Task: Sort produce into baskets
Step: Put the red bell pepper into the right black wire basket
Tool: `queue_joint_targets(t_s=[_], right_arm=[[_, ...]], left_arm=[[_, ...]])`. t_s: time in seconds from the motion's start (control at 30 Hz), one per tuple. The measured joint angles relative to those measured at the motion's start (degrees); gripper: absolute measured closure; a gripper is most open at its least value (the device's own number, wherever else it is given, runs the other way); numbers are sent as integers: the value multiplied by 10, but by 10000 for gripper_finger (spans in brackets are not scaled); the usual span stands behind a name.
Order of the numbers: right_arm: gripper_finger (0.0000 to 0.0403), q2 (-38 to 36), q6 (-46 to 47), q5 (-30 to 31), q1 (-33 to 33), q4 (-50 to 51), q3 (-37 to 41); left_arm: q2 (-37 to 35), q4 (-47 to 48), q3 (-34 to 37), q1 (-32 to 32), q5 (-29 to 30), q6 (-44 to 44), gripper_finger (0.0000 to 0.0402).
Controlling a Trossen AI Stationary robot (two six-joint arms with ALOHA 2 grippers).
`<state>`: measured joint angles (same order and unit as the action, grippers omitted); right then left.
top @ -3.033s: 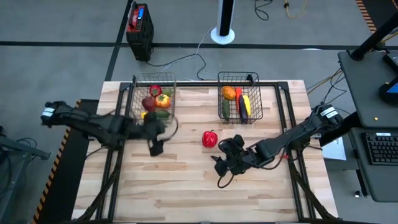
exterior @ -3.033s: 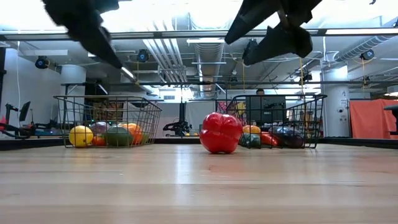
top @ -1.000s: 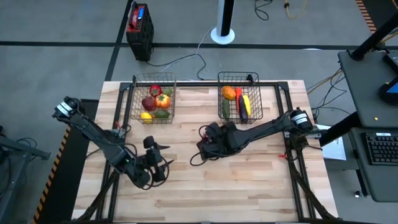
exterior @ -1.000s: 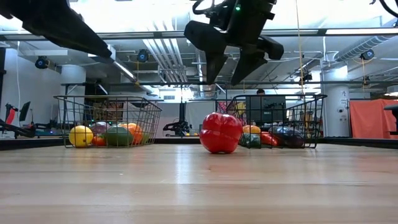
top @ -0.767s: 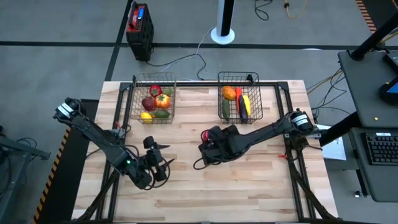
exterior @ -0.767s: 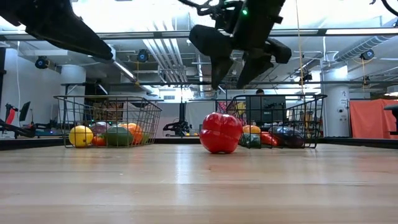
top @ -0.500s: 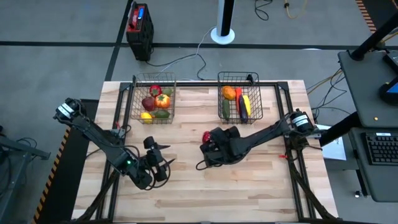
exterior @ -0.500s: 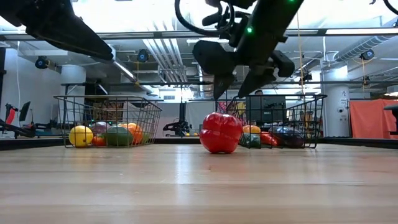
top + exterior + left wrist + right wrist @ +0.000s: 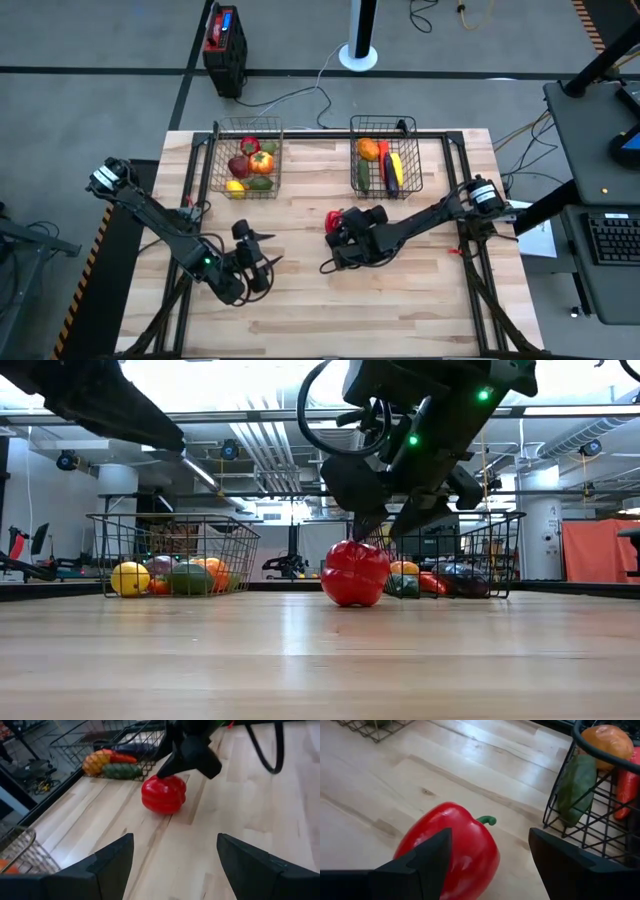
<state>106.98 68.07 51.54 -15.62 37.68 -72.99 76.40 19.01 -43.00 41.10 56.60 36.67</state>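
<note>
Red glossy toy bell pepper (image 9: 334, 219), lobed, short green curled stem, lies alone on the light wood table (image 9: 300, 300) mid-table, between the two baskets and nearer the front than both. Only loose produce piece, count one.

Right gripper (image 9: 342, 229) is right over the pepper, fingers spread apart but not astride it, not closed on it; in the right wrist view the pepper (image 9: 449, 850) is left of centre, partly behind the left finger. Low view shows the fingertips down near the pepper's top (image 9: 354, 572); contact can't be told.

Left gripper (image 9: 258, 258) sits over bare table on the left front area, well apart from the pepper, fingers apart, holding nothing; its wrist view looks across at the pepper (image 9: 163, 794).

Two dark wire baskets at the back of the table. Left basket (image 9: 214, 160): about five pieces visible, red, dark red, orange, yellow, green; exact count unclear, they overlap. Right basket (image 9: 414, 160): about five pieces, orange, red, yellow, green, dark purple.

One red-and-black box (image 9: 223, 37) on the floor behind the table.
</note>
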Motion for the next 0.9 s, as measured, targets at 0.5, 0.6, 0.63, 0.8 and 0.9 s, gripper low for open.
queue_joint_targets(t_s=[0.5, 0.6, 0.63, 0.8, 0.9], right_arm=[[149, -1, -49, 0, -3, -47, 20], [147, -2, -64, -7, -7, -63, 22], [146, -2, -73, -13, -9, -72, 22], [145, -2, -124, -59, -25, -132, 22], [144, 1, -159, -88, -34, -157, 24]], left_arm=[[0, -66, 0, -1, 0, -62, 135], [0, -66, 0, -1, 0, -62, 135], [0, -66, 0, -1, 0, -62, 135], [0, -67, 0, -1, -1, -62, 135], [0, -68, 0, -1, -1, -62, 135]])
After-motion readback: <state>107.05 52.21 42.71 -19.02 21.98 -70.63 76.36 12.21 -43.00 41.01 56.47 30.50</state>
